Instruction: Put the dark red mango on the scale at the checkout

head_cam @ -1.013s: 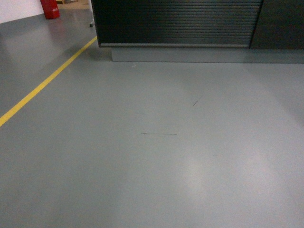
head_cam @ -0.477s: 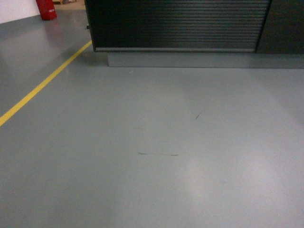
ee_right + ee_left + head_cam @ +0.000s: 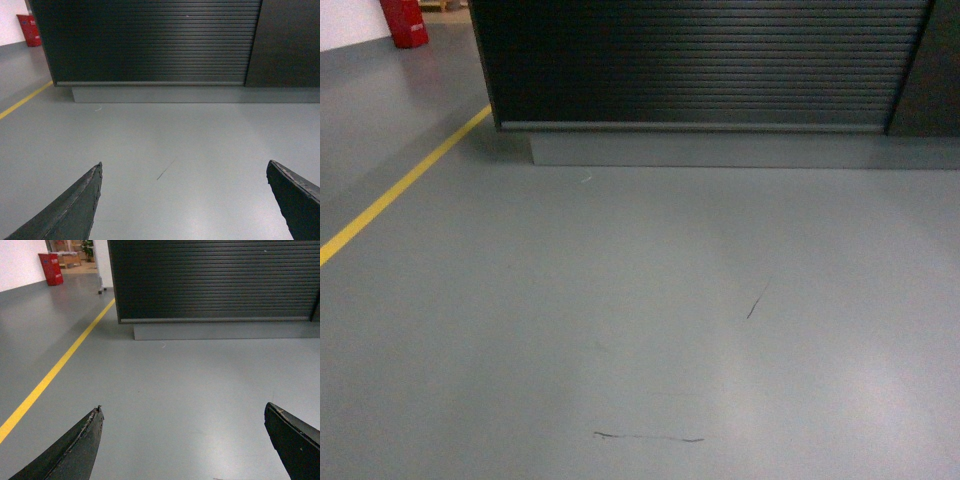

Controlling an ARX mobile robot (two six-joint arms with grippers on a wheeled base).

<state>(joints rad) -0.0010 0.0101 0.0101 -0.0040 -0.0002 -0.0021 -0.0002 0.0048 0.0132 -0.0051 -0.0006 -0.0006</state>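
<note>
Nearer now — one checkout

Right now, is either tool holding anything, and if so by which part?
Nothing is held. The left tool and right tool are both open, with only bare floor showing between their fingers.

The checkout is cut off by the top edge in all three views, so only its ribbed front and grey plinth show; its tabletop lies out of frame. In the head view its right end also runs past the edge. A red object at the far left is cropped at the top, too partial to identify. Of the left hand and right hand, only the fingertips enter, cut by the bottom edge.
</note>
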